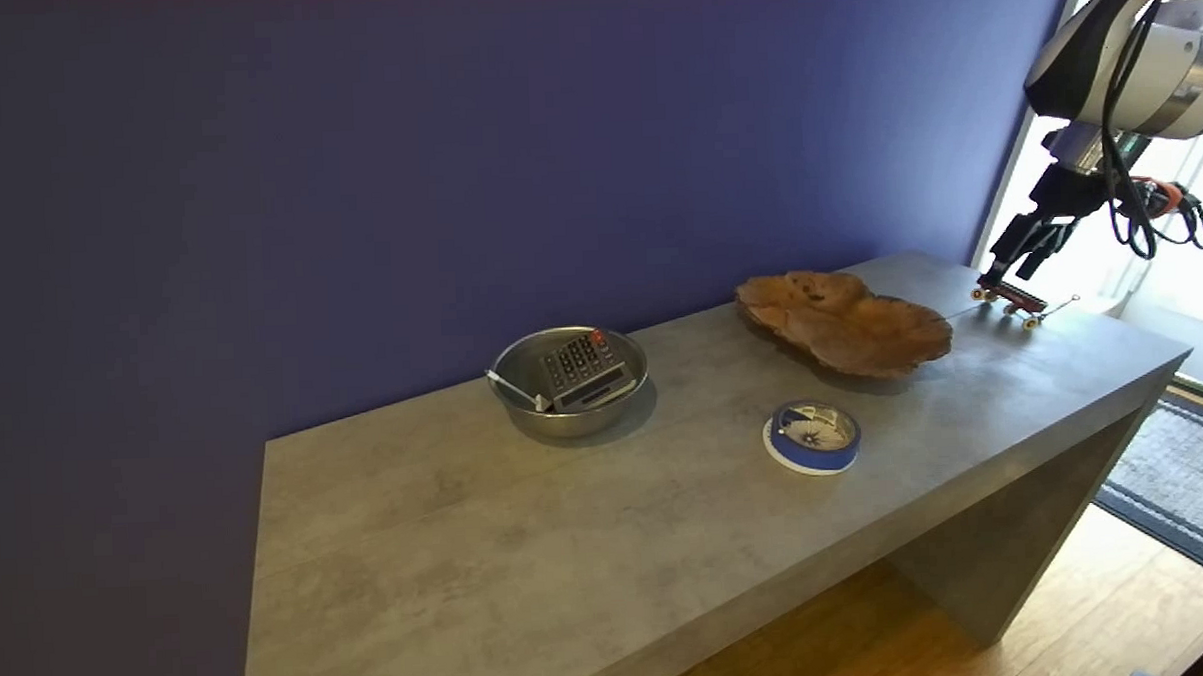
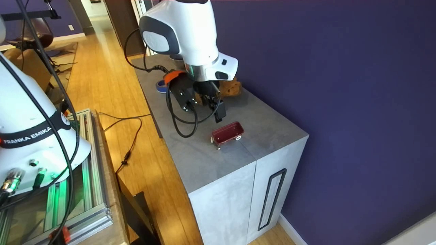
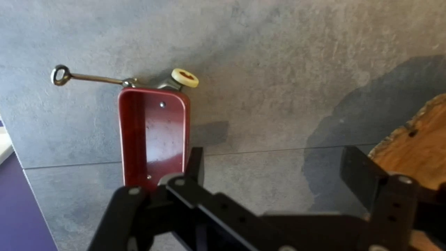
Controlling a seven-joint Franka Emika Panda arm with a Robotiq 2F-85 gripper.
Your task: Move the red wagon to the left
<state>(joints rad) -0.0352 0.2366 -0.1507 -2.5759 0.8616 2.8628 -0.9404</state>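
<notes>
The red wagon (image 1: 1017, 297) stands on its small pale wheels near one end of the grey table. In an exterior view it shows empty inside (image 2: 227, 132). In the wrist view the wagon (image 3: 156, 129) is left of the jaws, its metal handle pointing left and its lower end hidden behind a finger. My gripper (image 3: 273, 155) is open with nothing between its fingers. One finger overlaps the wagon's side edge in the wrist view; whether it touches cannot be told. In the exterior views the gripper (image 1: 1011, 272) is just above and beside the wagon, partly hidden by the arm (image 2: 219, 115).
The brown wooden tray (image 1: 841, 325) lies beside the wagon, near the right finger in the wrist view (image 3: 418, 139). A round blue-rimmed dish (image 1: 816, 459) sits nearer the front edge. A metal bowl (image 1: 565, 425) holds a calculator (image 1: 585, 371). A purple wall (image 1: 555, 159) backs the table.
</notes>
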